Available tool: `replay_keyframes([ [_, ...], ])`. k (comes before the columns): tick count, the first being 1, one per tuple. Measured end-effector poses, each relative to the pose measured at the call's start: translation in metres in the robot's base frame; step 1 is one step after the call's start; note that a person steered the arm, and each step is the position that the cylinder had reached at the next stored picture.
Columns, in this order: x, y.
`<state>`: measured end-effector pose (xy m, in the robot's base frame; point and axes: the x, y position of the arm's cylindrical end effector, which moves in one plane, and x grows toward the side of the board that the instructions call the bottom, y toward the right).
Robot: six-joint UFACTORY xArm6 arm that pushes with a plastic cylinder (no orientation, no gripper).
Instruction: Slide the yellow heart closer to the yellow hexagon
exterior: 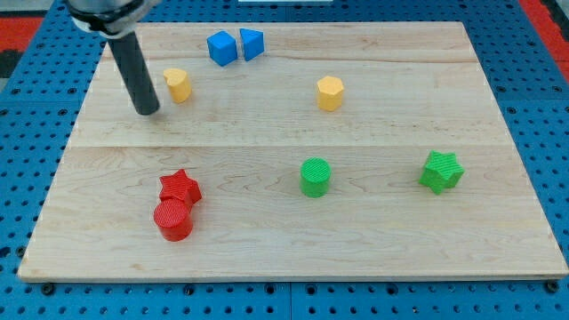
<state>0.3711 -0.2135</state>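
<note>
The yellow heart (178,84) lies at the board's upper left. The yellow hexagon (330,92) lies to the right of it, near the upper middle, well apart from the heart. My tip (148,112) rests on the board just left of and slightly below the yellow heart, a small gap from it. The dark rod rises from the tip toward the view's top left.
A blue cube (221,47) and a blue block (252,43) sit side by side at the top. A red star (180,188) touches a red cylinder (173,220) at the lower left. A green cylinder (315,176) and a green star (442,171) lie at the lower right. The wooden board (498,258) sits on blue pegboard.
</note>
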Motion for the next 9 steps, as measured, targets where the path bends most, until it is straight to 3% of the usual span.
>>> replay_keyframes([
  [1, 0.005, -0.055],
  [2, 0.002, -0.065],
  [3, -0.002, -0.049],
  [4, -0.004, 0.060],
  [5, -0.035, 0.002],
  [6, -0.047, -0.016],
  [7, -0.064, 0.067],
  [8, -0.037, 0.131],
  [9, -0.029, 0.150],
])
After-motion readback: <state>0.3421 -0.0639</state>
